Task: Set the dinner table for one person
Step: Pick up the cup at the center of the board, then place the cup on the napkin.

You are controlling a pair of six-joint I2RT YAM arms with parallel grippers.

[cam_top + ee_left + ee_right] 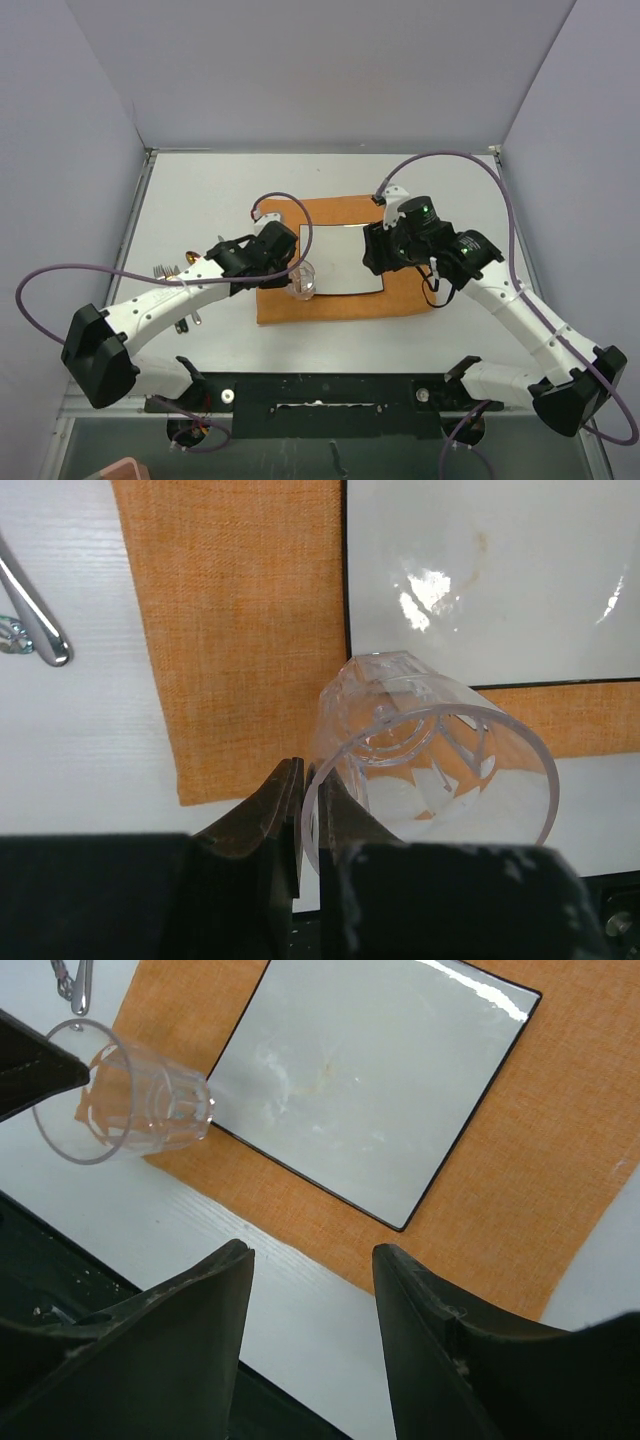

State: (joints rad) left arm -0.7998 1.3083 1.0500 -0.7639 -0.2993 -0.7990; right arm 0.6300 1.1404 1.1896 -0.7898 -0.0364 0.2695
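A clear glass (pixel 430 750) hangs tilted over the near left corner of the orange mat (pixel 240 630), and my left gripper (pixel 310 800) is shut on its rim. From above, the glass (pixel 303 282) is beside the square white plate (pixel 340 258) that lies on the mat (pixel 345 302). My right gripper (pixel 312 1250) is open with nothing between its fingers, high over the mat's near edge and the white dinner table (pixel 250 1290). In the top view, that gripper (pixel 378 255) is at the plate's right side. The right wrist view also shows the glass (pixel 125 1100) and the plate (pixel 370 1080).
Cutlery lies on the dinner table (pixel 200 190) left of the mat: a fork (pixel 166 270) in the top view and a shiny handle (pixel 35 620) in the left wrist view. Grey walls close in the table at the back and sides.
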